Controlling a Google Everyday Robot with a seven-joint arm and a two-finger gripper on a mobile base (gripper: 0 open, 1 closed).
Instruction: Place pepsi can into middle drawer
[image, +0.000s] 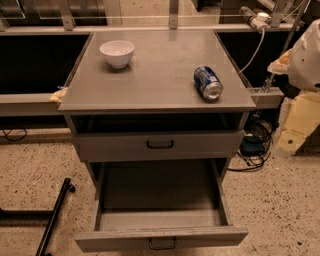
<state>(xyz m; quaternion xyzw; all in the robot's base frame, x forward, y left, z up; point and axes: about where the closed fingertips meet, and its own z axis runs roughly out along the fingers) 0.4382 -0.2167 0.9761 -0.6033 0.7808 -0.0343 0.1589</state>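
Camera view: one pepsi can (208, 83), lettering unreadable, lies on its side on the worktop (160, 75), near right. One white bowl (117, 53) sits far left. Two drawers: middle drawer (125, 239) open, upper drawer (200, 146) shut. The pincer (282, 62) is at the right edge; I cannot tell its grip.

Can (208, 82) lay front-right on cabinet top (160, 75), bowl (117, 53) back-left; bottom drawer (200, 238) stuck out below; gripper (282, 62) off to the right.
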